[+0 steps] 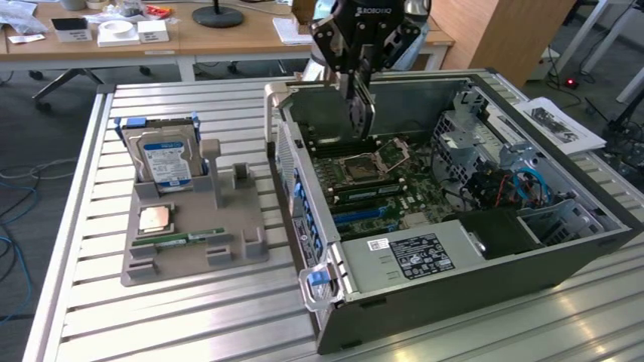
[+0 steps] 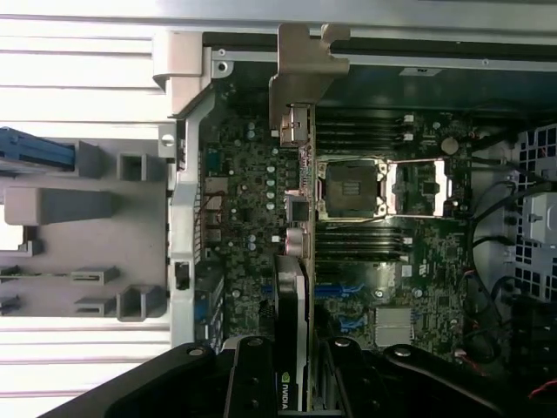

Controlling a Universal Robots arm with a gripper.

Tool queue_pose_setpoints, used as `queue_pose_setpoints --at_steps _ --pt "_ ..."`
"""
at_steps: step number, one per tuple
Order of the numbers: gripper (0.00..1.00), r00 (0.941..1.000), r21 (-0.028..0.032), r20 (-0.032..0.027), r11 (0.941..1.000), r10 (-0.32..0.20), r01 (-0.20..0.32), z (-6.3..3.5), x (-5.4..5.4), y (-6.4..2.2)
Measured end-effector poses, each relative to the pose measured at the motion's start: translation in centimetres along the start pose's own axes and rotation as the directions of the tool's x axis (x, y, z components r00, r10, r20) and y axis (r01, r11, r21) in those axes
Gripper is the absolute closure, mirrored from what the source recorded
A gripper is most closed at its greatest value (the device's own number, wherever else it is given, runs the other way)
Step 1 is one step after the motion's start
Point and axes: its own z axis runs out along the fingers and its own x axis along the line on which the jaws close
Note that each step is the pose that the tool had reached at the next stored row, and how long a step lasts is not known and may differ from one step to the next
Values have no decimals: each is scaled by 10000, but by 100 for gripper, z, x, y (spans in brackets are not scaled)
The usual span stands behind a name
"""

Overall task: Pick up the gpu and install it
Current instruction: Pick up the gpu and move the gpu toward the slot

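the gpu (image 1: 360, 113) is gripped on edge by the jaws and held upright over the board (image 1: 403, 192) inside the open case (image 1: 453, 302). it is picked up, but not yet pushed into a slot.

Gripper (image 1: 360, 81) body is glossy black and blocky, with white ROBOTIQ lettering (image 1: 375, 13) across the front face. Two black jointed fingers (image 1: 348, 64), flat-sided links, narrowing toward the tips, light glinting off the edges. From the wrist view the housings (image 2: 174, 383) read as matte black rounded humps, with squarer bevelled links between them.
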Motion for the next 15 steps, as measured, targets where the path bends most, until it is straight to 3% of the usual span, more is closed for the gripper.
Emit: queue_pose_setpoints --at_steps 15 --pt "73 10000 0 -1 10000 -1 1 16 -488 21"
